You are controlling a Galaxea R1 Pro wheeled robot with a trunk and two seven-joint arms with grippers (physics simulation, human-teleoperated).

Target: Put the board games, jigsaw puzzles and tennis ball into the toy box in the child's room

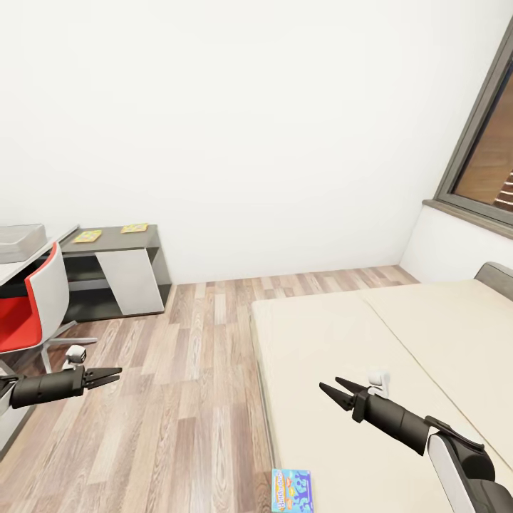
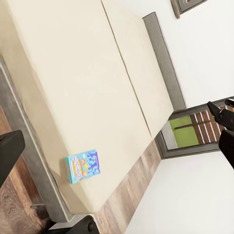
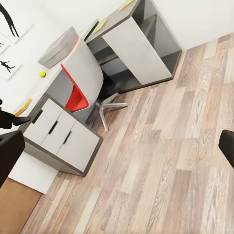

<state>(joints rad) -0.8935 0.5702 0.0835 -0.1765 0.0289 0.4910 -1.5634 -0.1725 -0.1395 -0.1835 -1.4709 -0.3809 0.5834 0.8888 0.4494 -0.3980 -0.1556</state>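
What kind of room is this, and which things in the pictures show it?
Probably a bedroom, likely a child's. A wide bed with a beige mattress stands on a wood-plank floor, a colourful blue game box lies on it, and a desk with a red and white chair stands by the wall.

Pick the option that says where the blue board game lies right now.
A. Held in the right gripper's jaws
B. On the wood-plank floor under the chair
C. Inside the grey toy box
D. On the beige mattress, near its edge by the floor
D: the blue board game lies flat on the bed, close to the mattress edge, apart from the right gripper, whose jaws stand open.
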